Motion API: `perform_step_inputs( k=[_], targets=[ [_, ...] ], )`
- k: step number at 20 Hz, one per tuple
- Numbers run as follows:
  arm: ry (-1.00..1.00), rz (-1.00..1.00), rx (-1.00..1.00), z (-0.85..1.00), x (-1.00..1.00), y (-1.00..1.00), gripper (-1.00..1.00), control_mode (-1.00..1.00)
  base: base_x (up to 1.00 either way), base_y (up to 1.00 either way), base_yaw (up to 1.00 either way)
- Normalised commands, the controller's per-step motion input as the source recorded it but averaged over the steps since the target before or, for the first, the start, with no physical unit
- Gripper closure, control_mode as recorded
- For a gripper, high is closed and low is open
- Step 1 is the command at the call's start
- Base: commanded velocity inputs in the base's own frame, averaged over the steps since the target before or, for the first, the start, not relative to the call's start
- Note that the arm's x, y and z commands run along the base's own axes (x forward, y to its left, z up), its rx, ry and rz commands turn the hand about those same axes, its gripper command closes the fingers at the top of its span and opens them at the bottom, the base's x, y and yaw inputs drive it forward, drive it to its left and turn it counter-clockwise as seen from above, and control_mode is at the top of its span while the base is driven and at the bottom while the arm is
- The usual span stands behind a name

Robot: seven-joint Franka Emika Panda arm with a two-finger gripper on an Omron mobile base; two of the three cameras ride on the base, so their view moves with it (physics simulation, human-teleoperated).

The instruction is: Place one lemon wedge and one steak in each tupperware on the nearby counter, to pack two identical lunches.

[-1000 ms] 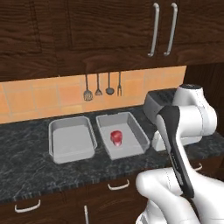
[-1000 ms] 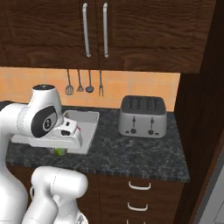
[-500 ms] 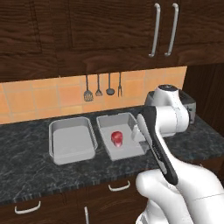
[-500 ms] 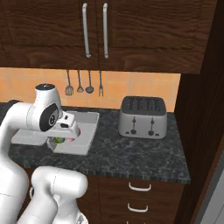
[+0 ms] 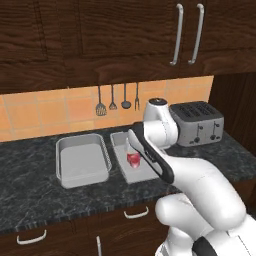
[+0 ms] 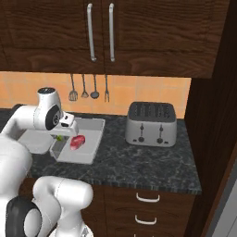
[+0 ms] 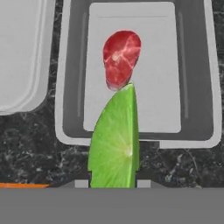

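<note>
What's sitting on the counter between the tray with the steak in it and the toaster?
Nothing: in the right base view, only bare marbled counter lies between the steak's tray and the toaster.

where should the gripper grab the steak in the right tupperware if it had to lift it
Take the steak across its narrow lower end, coming straight down from above. It lies flat on the floor of the right tupperware, well clear of the sloping rims, so a side approach would likely hit the wall. The gripper holds the lemon wedge, which would have to be released first.
</note>
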Motion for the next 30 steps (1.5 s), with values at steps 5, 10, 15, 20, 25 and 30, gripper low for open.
perform_step_inputs(
  k=[5, 10, 15, 20, 25, 30],
  targets=[
    [0.10, -0.02, 0.00, -0.57, 0.71, -0.12, 1.00, -1.00, 0.00, 0.00, 0.00],
    [0.10, 0.00, 0.00, -0.38, 0.76, -0.43, 1.00, -1.00, 0.00, 0.00, 0.00],
    [0.10, 0.00, 0.00, -0.42, 0.93, -0.10, 1.00, -1.00, 0.00, 0.00, 0.00],
    [0.13, 0.00, -0.02, -0.13, 0.33, -0.01, 1.00, -1.00, 0.00, 0.00, 0.00],
    [0.00, -0.02, 0.00, -0.31, 0.00, -0.02, 1.00, -1.00, 0.00, 0.00, 0.00],
    [-0.05, -0.04, 0.00, -0.73, -0.03, -0.14, 1.00, -1.00, 0.00, 0.00, 0.00]
  ],
)
